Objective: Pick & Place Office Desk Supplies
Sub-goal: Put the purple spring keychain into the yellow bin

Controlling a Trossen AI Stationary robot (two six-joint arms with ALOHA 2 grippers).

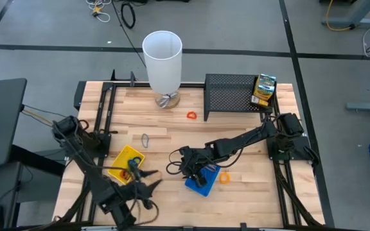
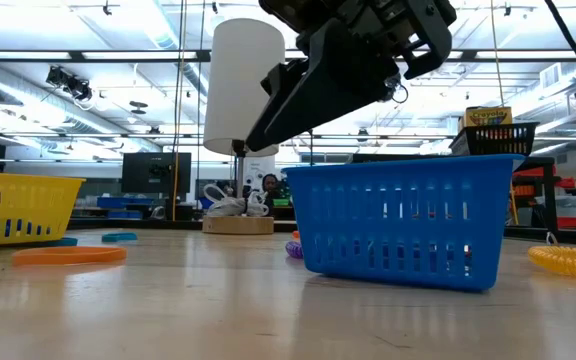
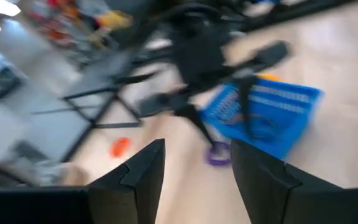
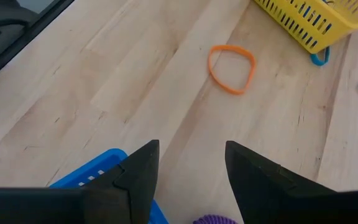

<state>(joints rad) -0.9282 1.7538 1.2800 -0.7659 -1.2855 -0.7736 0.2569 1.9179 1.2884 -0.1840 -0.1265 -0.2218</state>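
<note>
Beside the blue tray point(image 3: 272, 115), a purple loop point(image 3: 218, 154) absent from the high view; both grippers' fingers apart

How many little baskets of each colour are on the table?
yellow basket: 1
blue basket: 1
Total: 2
</note>
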